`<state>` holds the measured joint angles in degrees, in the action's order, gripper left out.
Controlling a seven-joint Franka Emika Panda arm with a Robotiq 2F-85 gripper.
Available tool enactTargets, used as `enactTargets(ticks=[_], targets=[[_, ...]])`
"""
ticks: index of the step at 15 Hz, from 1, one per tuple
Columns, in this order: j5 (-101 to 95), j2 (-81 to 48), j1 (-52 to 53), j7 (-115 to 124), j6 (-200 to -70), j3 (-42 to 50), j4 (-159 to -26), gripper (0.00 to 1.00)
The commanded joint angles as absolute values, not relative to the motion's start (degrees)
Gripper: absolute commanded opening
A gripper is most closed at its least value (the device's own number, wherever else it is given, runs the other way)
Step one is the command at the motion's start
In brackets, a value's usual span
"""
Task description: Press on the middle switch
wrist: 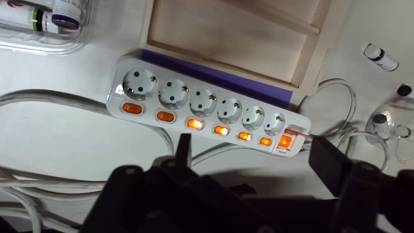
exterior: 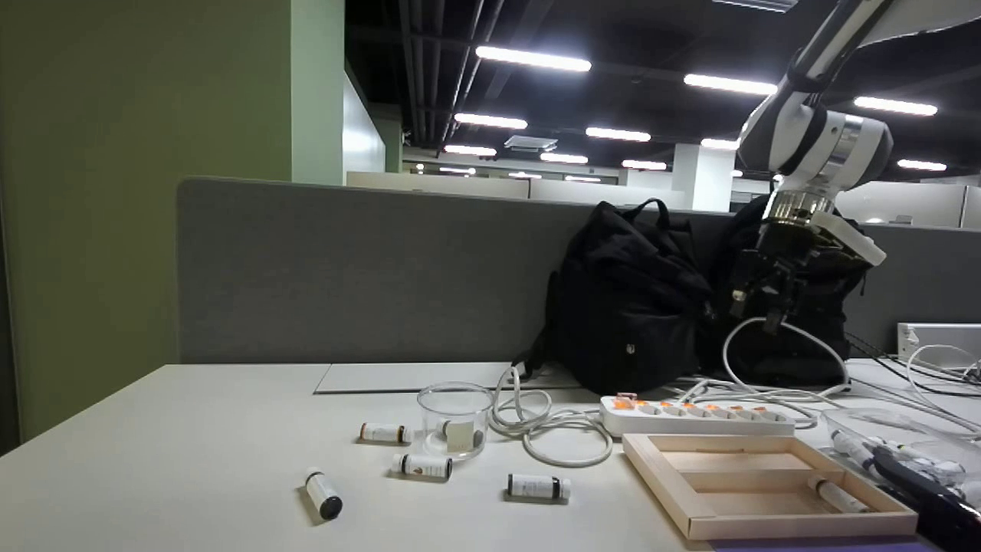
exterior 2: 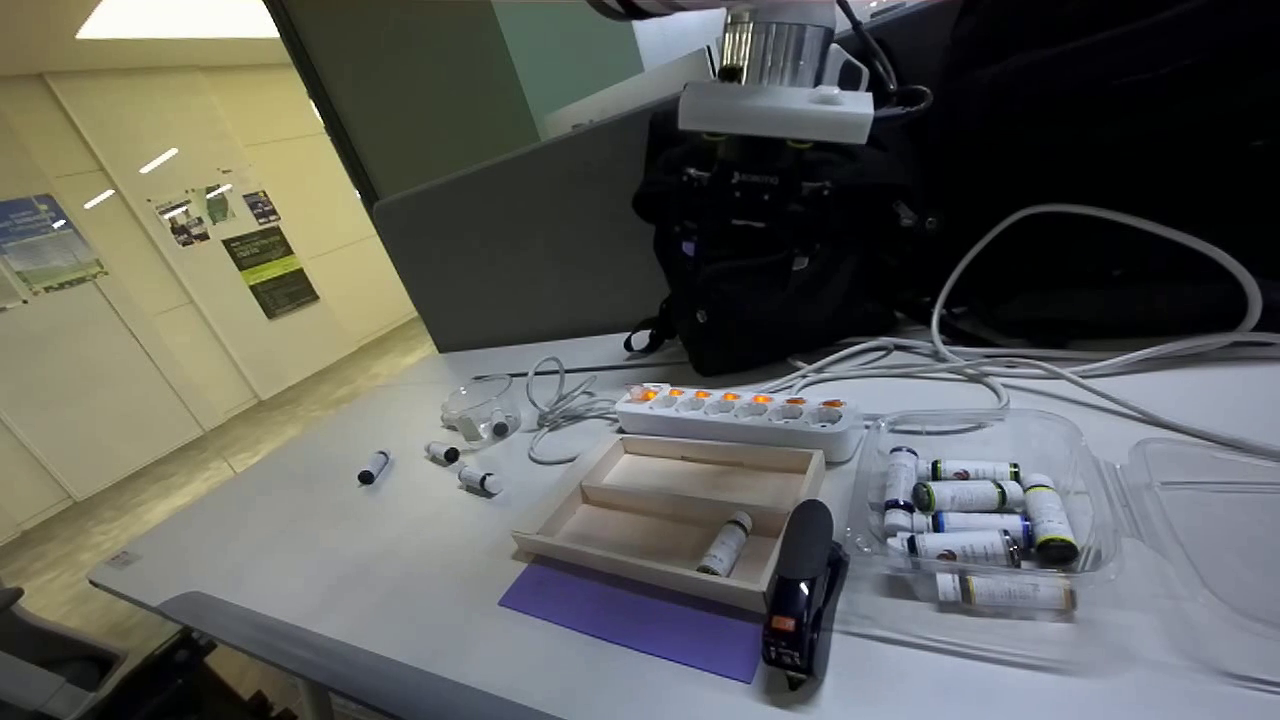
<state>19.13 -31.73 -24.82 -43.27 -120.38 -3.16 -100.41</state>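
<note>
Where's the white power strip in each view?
In an exterior view: power strip, lower right.
In an exterior view: power strip, slightly below-right of centre.
Wrist view: power strip, slanting across the middle.
Shared landmark: wooden tray, pictured below it in both exterior views, above in wrist view.

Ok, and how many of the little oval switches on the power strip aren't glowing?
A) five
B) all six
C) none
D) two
D: in the wrist view, the end switch farthest from the square switch and its neighbour are unlit, while the other four ovals glow.
</note>
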Motion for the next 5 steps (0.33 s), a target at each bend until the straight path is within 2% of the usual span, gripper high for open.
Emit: enactTargets(ticks=[1,5], targets=[[19.96,-31.30,-23.59,-43.87,-120.05,-1.54,-100.69,0.99],[19.99,-30.98,-23.52,-44.01,-120.15,-1.45,-101.31,0.99]])
